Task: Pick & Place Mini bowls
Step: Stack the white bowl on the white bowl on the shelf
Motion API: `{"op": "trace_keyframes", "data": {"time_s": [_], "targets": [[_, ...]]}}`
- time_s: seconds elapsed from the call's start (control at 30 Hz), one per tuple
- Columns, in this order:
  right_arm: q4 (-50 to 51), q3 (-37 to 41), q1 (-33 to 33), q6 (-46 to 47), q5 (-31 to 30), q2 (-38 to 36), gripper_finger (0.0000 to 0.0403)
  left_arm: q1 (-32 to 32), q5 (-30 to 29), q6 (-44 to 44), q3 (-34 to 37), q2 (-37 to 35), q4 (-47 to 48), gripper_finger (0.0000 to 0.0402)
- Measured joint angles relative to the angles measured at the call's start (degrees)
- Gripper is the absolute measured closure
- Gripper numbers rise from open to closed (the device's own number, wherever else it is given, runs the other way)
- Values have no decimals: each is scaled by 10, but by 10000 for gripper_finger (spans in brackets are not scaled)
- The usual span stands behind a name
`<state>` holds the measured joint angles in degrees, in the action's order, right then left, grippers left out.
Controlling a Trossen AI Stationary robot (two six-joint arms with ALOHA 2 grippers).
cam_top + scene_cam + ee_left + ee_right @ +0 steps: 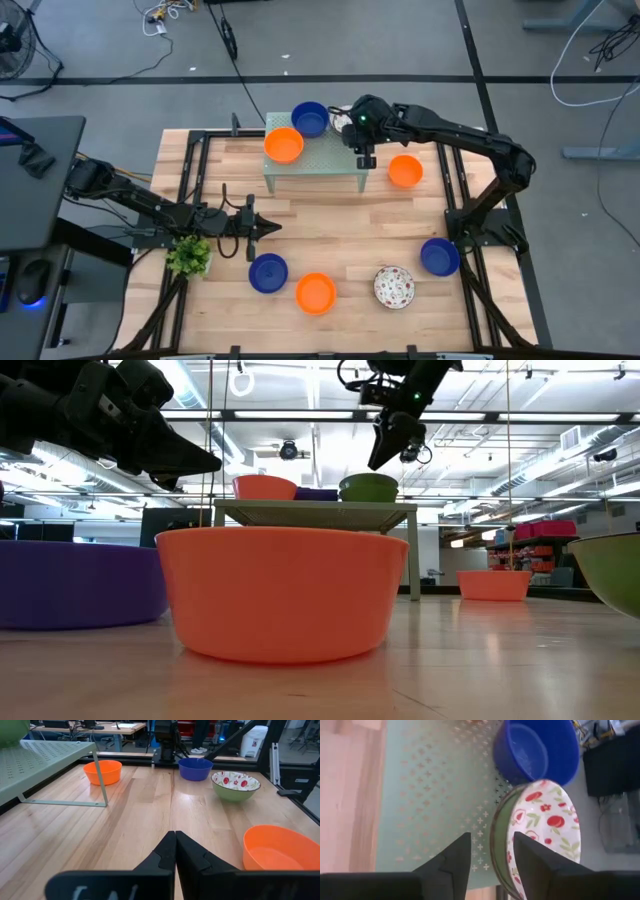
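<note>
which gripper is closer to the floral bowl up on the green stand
Right. The right gripper is open directly above the floral bowl on the stand. The left gripper is shut, low over the table in front of the stand.

The table [330,225] is pale wood planks, grain showing, with a soft satin sheen in the low view. At upper centre of the high view, the mint-green stand [320,160] looks like thin painted metal, matt, its top punched with little cross-shaped holes, clear in the right wrist view. The blue bowl [537,750] there has a smooth, glossy inside catching the light. Beside it, the floral bowl [540,835] is glossy white inside, smooth green outside. The front orange bowl [280,592] is smooth, semi-matt, plastic-looking. Both grippers, left [175,847] and right [490,852], wear matt black fingers. The leafy plant [188,256] at lower left looks soft, rough-textured.
</note>
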<state>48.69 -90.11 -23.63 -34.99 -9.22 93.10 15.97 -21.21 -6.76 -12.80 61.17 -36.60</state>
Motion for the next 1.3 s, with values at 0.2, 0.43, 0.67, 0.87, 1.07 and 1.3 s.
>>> {"op": "trace_keyframes", "data": {"time_s": [0.2,0.43,0.67,0.87,1.07,1.3], "targets": [[-1,0,-14,45,8,0,291,0,0,0,0,0,0,392],[-43,0,-29,61,78,0,386,0,0,0,0,0,0,392],[-61,2,-34,114,37,5,396,0,0,0,0,0,1,392],[-61,30,-34,112,37,7,395,0,0,0,0,0,2,392],[-86,30,-33,101,37,6,399,0,0,-1,0,0,3,392],[-107,31,-33,101,27,-19,392,0,0,-1,0,0,4,392]]}}
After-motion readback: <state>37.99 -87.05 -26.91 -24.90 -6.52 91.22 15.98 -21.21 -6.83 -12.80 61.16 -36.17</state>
